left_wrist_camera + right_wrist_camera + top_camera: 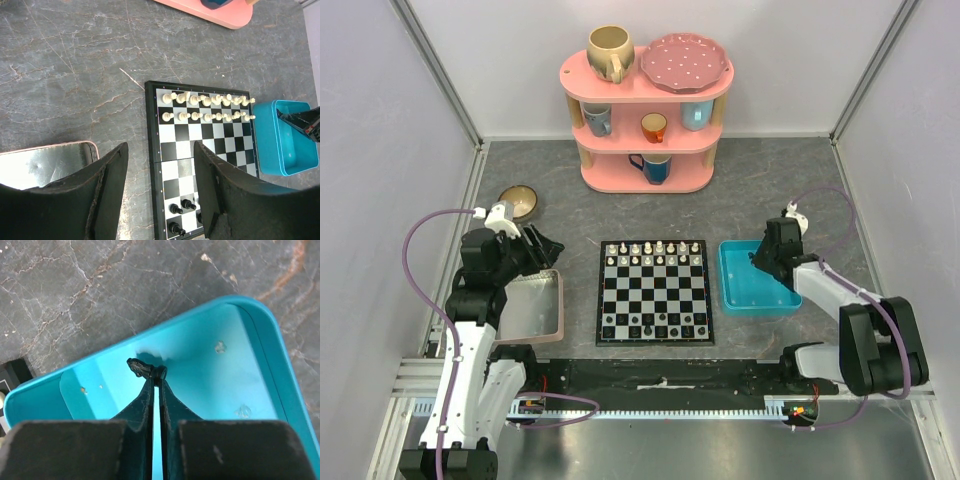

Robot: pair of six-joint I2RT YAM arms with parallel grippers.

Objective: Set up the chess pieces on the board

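The board [654,292] lies mid-table, with two rows of cream-white pieces [653,253] along its far side and several black pieces [655,323] on its near rows. It also shows in the left wrist view [200,150], with the cream rows [207,107] and black pieces [182,205]. My right gripper [155,375] is shut on a black chess piece [142,367], a knight lying sideways, over the blue tray [210,370]. My left gripper [160,190] is open and empty, left of the board, near the far right corner of the pink-rimmed tray [532,305].
A pink shelf [645,110] with cups and a plate stands at the back. A small bowl [520,201] sits far left. The blue tray [757,280] is right of the board. Walls close the table on three sides.
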